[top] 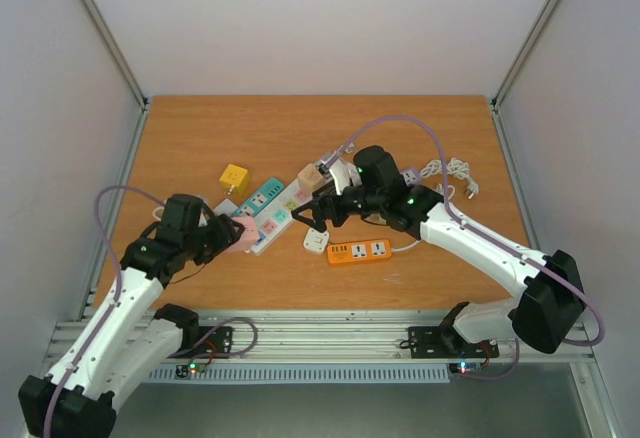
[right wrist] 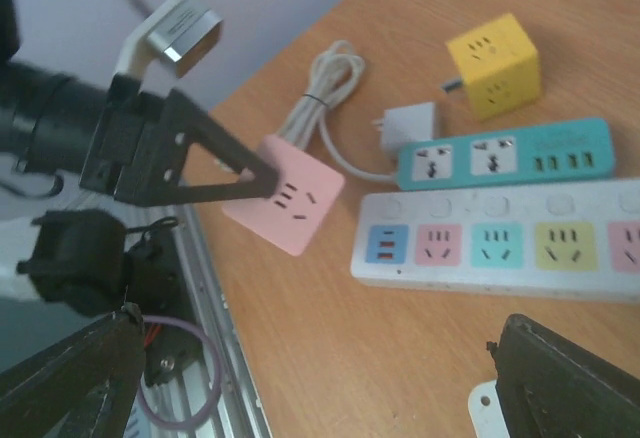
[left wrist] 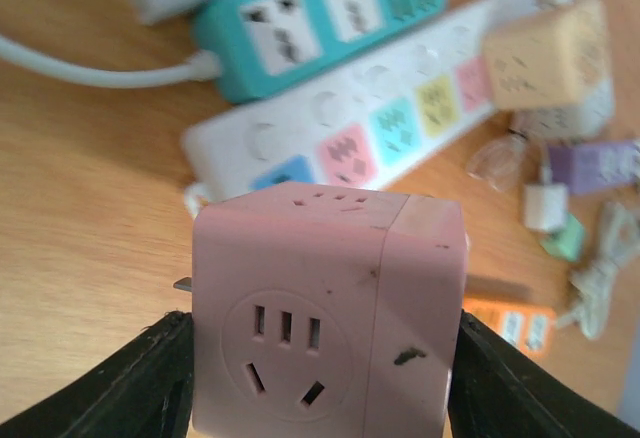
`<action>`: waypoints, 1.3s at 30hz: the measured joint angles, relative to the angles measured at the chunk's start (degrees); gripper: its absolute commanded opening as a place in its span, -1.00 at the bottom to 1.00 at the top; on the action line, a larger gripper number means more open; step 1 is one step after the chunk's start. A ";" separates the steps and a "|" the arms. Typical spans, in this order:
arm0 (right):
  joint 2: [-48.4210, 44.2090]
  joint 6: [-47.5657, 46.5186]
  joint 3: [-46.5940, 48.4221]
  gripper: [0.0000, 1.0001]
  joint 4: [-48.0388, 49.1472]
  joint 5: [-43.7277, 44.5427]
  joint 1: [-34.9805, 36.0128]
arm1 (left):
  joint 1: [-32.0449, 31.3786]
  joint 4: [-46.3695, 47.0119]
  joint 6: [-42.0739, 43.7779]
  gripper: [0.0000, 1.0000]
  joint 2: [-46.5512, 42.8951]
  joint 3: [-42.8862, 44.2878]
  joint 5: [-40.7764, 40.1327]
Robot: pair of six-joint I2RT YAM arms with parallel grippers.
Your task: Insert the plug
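A yellow cube adapter (top: 234, 178) sits on the wooden table (top: 220, 128) (its pins jutting from one side). An orange power strip (top: 359, 252) lies nearer, a small white adapter (top: 315, 242) just beside it; a coiled white cable (top: 452, 171) lies well apart.

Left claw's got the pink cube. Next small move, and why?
Probably ease the left claw toward the right one and hand the pink cube over. The cube is gripped on both sides and sits apart from the strip, not plugged in. The right claw is open and empty.
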 measured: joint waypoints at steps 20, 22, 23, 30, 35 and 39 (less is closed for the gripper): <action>1.09 -20.06 3.32 0.94 -5.42 5.95 9.14 | 0.00 0.81 16.61 -0.30 12.98 12.17 33.29; 2.60 -21.86 4.37 0.93 -7.21 7.67 10.97 | 0.00 1.01 17.38 -0.30 13.00 12.13 34.45; 3.30 -22.56 4.85 0.92 -7.89 8.20 11.56 | 0.00 1.05 17.73 -0.31 13.05 12.13 34.86; 10.14 -27.08 12.52 0.78 -14.36 9.55 14.05 | 0.00 0.96 20.13 -0.31 13.14 12.11 37.09; 12.57 -29.07 16.15 0.60 -17.77 9.22 14.16 | -0.02 0.76 21.97 -0.31 13.11 11.96 37.59; 13.79 -30.51 17.92 0.37 -20.24 8.61 14.14 | 0.00 0.44 22.73 -0.31 13.11 11.96 37.70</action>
